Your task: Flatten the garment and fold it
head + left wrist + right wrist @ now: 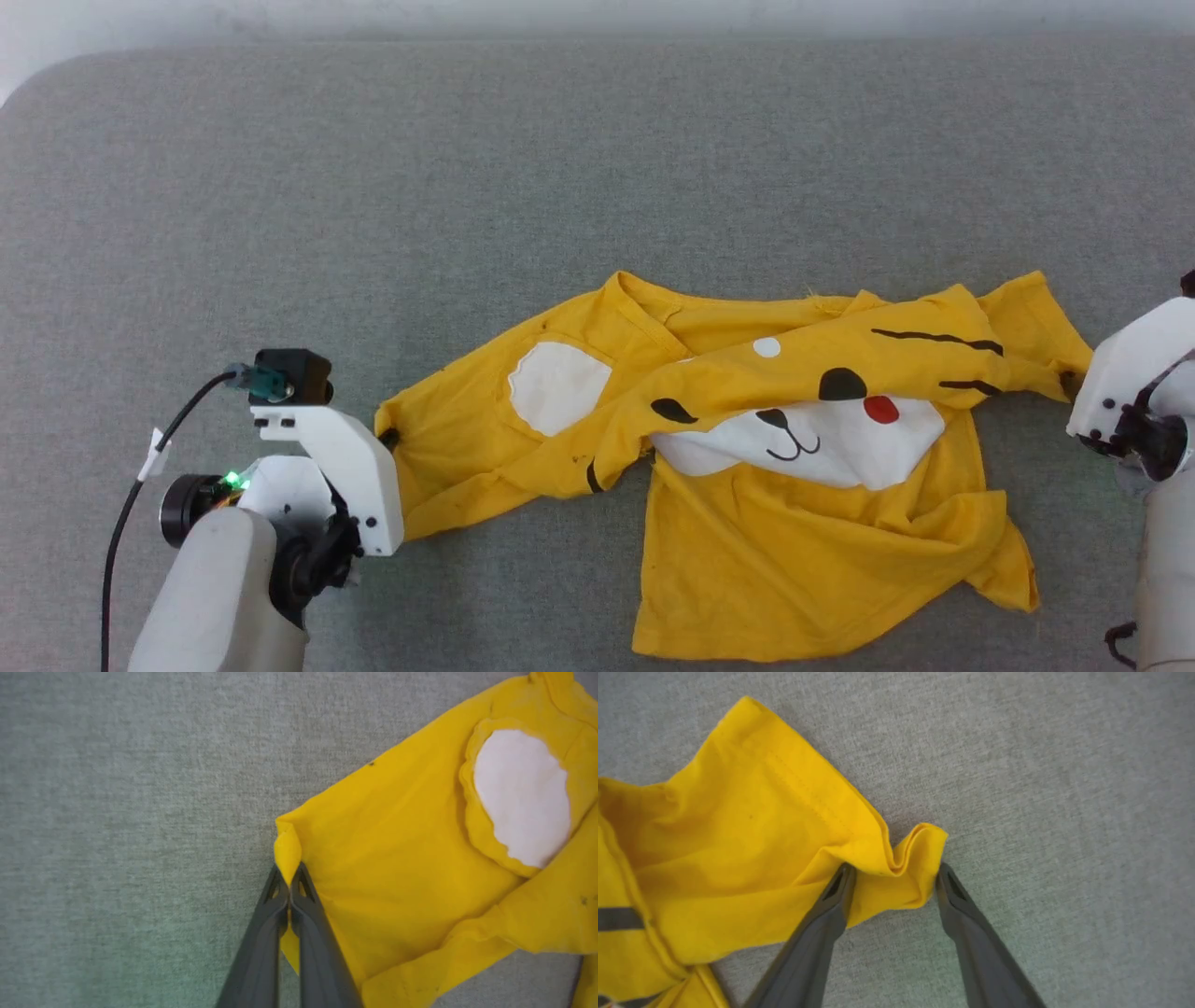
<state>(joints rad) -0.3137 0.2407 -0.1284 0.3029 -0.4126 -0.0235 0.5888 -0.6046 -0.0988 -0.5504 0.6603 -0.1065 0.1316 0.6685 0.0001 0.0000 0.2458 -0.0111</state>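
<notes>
A grey, felt-like tabletop [597, 168] with a rounded far corner is seen, bordered by a pale strip of wall [597, 14] at the top. A mustard-yellow T-shirt [803, 551] is spread crumpled across the near middle of it, stretched sideways, with its upper part twisted into a band over the body. A white face print with a smiling mouth [794, 446], a white round patch [555, 387], black stripes [938, 338], a black oval [842, 384] and a red dot [880, 409] are shown on it. The shirt's left edge is pinched between the closed fingers of the left gripper [290, 882]. The right gripper [894, 877] is set at the right sleeve, its fingers held wide on either side of a bunched fold.
</notes>
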